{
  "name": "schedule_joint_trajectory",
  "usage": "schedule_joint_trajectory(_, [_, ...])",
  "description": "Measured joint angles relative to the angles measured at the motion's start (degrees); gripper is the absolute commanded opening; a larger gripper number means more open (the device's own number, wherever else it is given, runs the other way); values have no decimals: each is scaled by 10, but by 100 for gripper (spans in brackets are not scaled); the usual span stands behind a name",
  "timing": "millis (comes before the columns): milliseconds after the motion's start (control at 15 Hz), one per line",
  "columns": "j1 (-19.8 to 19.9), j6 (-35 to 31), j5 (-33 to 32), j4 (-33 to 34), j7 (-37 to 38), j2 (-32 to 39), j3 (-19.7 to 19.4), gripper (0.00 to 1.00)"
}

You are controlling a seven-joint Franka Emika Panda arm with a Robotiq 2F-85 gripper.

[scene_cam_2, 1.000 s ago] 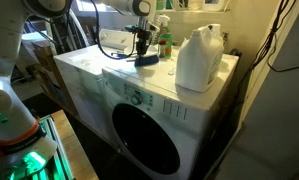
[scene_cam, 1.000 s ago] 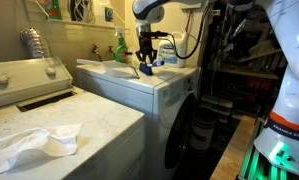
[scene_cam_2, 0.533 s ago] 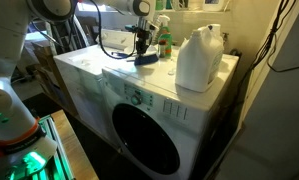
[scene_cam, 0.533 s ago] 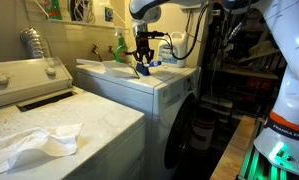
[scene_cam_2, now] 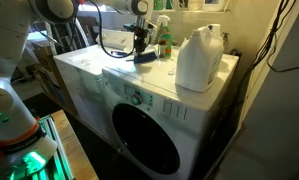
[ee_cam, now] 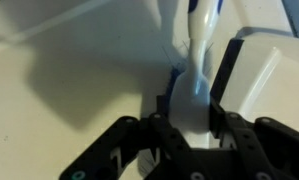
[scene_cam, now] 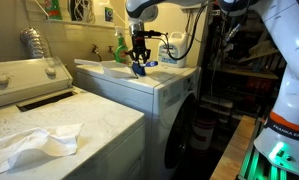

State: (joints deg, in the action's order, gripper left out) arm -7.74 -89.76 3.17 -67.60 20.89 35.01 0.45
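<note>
**One blue-and-white tool pinched over the front-loader**

You had the gripper clamped on that single tool. In the wrist view its two dark fingers pressed on the white handle from either side, and the handle ran up and away between them. As I judged it, the pick was made and you were already moving the tool across over the front-loader. In both exterior views the tool was held roughly level in the grip with its blue end low over the front-loader's white top. I could not tell from either one whether that end touched the surface or cleared it. It had not been laid down anywhere else.

By count, you were working with one arm, one gripper and one tool. Just beside the grip, toward the back of the same top, stood one green spray bottle. Farther along that top stood one white jug, well apart from the tool.

There were two machines in all. The second was a top-loader beside the front-loader. One crumpled white cloth lay on its lid, the farthest thing from your grip.
</note>
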Motion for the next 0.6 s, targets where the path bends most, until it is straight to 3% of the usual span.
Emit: schedule_joint_trajectory(600, [-27, -1, -1, 2, 0, -11, 3, 16])
